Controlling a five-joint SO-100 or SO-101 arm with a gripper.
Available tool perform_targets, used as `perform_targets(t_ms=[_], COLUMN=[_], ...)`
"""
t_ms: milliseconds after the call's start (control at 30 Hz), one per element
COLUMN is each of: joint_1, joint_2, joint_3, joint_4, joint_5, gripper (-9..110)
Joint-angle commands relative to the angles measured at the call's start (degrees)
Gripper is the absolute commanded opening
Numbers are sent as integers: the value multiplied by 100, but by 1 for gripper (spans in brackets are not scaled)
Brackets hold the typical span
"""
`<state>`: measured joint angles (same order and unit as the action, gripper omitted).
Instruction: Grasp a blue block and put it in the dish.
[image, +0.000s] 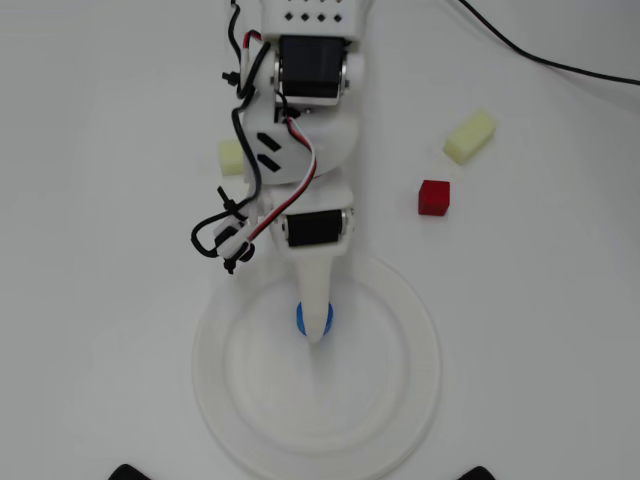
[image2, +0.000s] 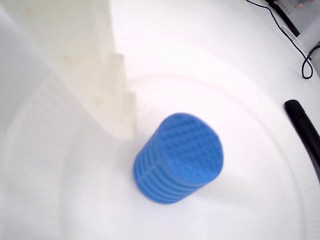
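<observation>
One white arm stands on the white table (image: 540, 330), carrying one gripper (image: 318, 335) with two fingers, of which a single pale stepped finger (image2: 107, 75) shows in the wrist view. One blue block (image2: 179, 157) sits just beside that fingertip. One dish (image: 400, 420) lies under the fingers. One red cube (image: 433, 197) rests well apart from the fingers. Two pale yellow blocks can be counted overhead: one (image: 470, 136) beyond the cube, another (image: 231, 156) partly hidden beside the arm. One black cable (image: 560, 62) crosses a far corner.
</observation>
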<state>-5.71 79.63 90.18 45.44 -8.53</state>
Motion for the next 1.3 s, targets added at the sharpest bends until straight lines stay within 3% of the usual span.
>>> perform_targets(t_ms=[0,167,533,1133,1267], joint_1=[53,132,246,747,809], joint_2=[923,2373,7058,11575,11777], joint_3=[-369,-114,3085,6987,7532], joint_4=[343,1160,1670,2909,2997], joint_5=[97,176,-360,-396,-237], gripper=[36,37,36,36,36])
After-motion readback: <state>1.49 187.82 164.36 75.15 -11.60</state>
